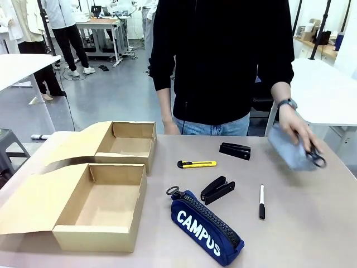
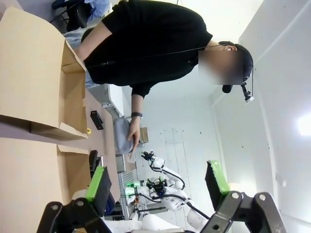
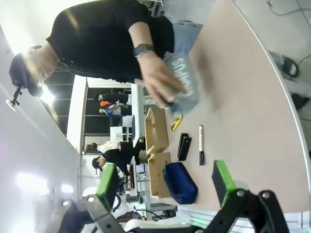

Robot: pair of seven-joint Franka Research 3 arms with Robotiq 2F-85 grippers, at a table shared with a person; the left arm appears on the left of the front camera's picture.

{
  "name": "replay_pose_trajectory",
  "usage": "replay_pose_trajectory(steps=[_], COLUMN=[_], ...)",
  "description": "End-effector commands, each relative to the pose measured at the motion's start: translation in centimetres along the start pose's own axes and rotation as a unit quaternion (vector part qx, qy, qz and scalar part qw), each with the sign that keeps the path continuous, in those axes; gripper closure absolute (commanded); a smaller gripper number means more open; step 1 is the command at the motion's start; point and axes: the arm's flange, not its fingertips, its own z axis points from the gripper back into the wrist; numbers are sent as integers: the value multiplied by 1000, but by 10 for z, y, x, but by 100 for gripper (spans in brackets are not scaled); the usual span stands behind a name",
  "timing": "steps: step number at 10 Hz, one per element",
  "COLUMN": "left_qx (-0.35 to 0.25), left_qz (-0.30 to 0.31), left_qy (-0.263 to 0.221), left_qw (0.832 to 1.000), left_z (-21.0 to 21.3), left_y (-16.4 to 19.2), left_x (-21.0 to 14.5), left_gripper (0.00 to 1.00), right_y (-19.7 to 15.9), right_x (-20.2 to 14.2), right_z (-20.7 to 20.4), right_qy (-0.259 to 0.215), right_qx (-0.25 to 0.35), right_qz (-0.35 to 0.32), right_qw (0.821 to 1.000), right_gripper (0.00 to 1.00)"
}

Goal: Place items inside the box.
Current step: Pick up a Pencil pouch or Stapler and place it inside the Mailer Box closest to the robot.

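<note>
The box (image 1: 95,237) stands open at the near left with its flap lid folded out to the left. On the table to its right lie the navy "CAMPUS" pencil case (image 1: 209,226), a black stapler (image 1: 217,190), a second stapler (image 1: 235,151), the yellow-black utility knife (image 1: 197,164) and the marker pen (image 1: 261,201). My left gripper (image 2: 158,182) hangs open in the air, with nothing between its green pads. My right gripper (image 3: 165,180) is open too, high over the table; the pencil case (image 3: 180,182), stapler (image 3: 183,145) and marker (image 3: 201,144) lie far beyond it.
A smaller open cardboard box (image 1: 120,159) sits just behind the box. At the far side stands a person in a black top, whose hand holds a light blue pouch (image 1: 290,148) and a small black thing over the table's far right. Bare tabletop lies at the near right.
</note>
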Motion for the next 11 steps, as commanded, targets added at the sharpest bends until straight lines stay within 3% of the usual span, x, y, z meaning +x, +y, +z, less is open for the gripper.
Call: replay_pose_trajectory(steps=[1,3,4,5,7,8,9,10,11], left_qx=[-7,-7,-7,-7,-7,-7,-7,-7,-7], left_qz=[-13,-13,-13,-13,-13,-13,-13,-13,-13], left_qy=[1,1,1,1,1,1,1,1,1], left_qw=[1000,1000,1000,1000,1000,1000,1000,1000,1000], left_z=[0,0,0,0,0,0,0,0,0], left_y=[0,0,0,0,0,0,0,0,0], left_x=[-3,-3,-3,-3,-3,-3,-3,-3,-3], left_gripper=[0,0,0,0,0,0,0,0,0], right_y=[0,26,48,70,89,91,88,85,78], right_x=[0,-14,-28,-53,-120,-164,-203,-251,-277], right_z=[-1,-44,-83,-133,-217,-251,-271,-285,-285], right_qy=[1,40,92,173,329,384,423,449,449], right_qx=[0,-11,-37,-84,-145,-180,-207,-202,-191], right_qz=[0,43,89,145,220,257,294,327,362], right_qw=[1000,998,991,970,907,869,831,806,794], right_gripper=[0,0,0,0,0,0,0,0,0])
